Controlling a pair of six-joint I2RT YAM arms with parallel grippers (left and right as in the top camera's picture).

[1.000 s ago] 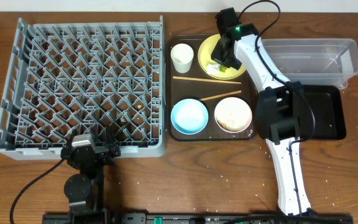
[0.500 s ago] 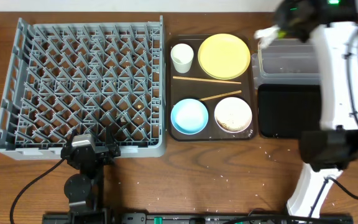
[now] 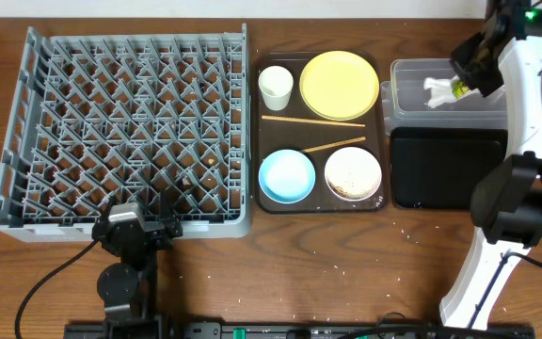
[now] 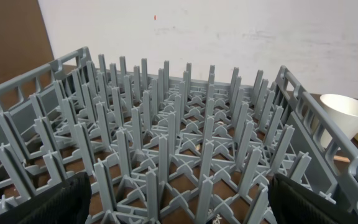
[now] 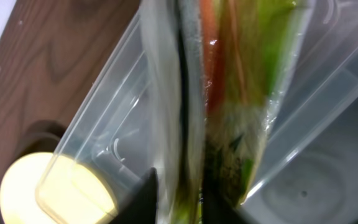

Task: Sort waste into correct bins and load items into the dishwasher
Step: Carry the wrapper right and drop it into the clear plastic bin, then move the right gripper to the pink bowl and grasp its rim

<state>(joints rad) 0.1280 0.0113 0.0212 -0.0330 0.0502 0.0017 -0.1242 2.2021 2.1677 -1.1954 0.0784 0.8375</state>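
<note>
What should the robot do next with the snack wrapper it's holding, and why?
Probably open the right gripper and let go. The snack wrapper is pinched between its fingers and hangs over the clear tub, so it should drop inside. Dipping a little lower first might make the drop surer.

Two arms: one white and black, one black.
Right arm (image 3: 527,94), right edge: white shells, black joint housings (image 3: 516,202), green light (image 3: 532,13); left arm (image 3: 128,235), lower left: black blocky body, thin black cable (image 3: 47,276).
</note>
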